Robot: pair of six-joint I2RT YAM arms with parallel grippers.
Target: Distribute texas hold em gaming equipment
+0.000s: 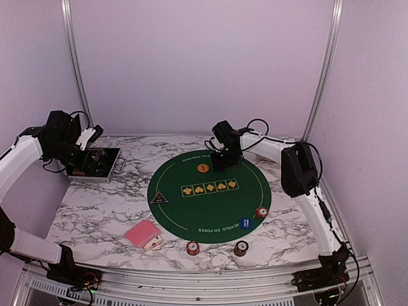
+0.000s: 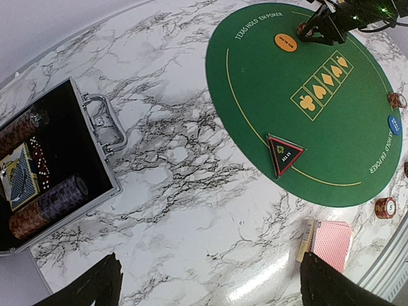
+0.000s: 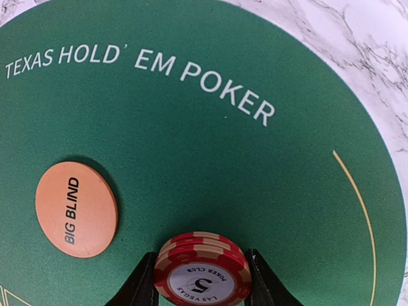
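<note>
My right gripper is shut on a small red-and-white chip stack, low over the far part of the round green mat, next to the orange "BIG BLIND" button. In the top view this gripper is right of the orange button. The dark triangular button lies at the mat's left edge and the blue button at its near right. Chip stacks stand beside the blue button and on the marble. Red-backed cards lie near left. My left gripper is open and empty, high over bare marble.
An open metal case at the far left holds chip rows, dice and a blue card deck. A card box lies beside the red-backed cards. Frame posts stand at the back corners.
</note>
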